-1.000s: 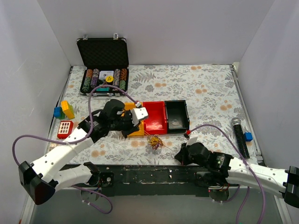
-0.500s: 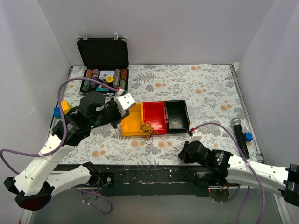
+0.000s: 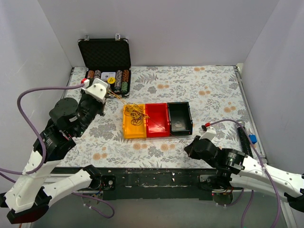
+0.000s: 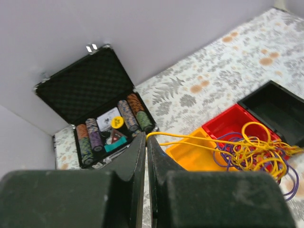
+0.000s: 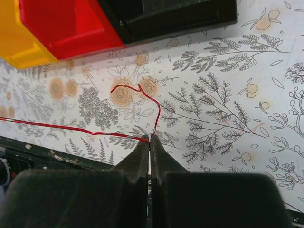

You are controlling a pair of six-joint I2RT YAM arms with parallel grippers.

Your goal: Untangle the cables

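Note:
The cables form a tangle (image 3: 136, 114) of yellow and purple strands lying over the yellow bin (image 3: 128, 132) and red bin (image 3: 161, 129); the left wrist view shows this tangle (image 4: 256, 153) too. Two yellow strands run taut from it to my left gripper (image 4: 147, 137), which is shut on them, raised near the chip case (image 3: 105, 93). My right gripper (image 5: 150, 138) is shut on a thin red wire (image 5: 71, 126) low over the tablecloth at the front right (image 3: 190, 150). The wire trails off left and its short end curls upward.
A black bin (image 3: 180, 117) adjoins the red one. An open poker chip case (image 3: 105, 66) stands at the back left. A black microphone (image 3: 242, 137) and a small blue block (image 3: 252, 138) lie at the right edge. Lilac hoses loop around both arms.
My left gripper has swung up and back to the left with the yellow strands, dragging the tangle from the cloth onto the bins. My right gripper has shifted slightly right, still holding the red wire.

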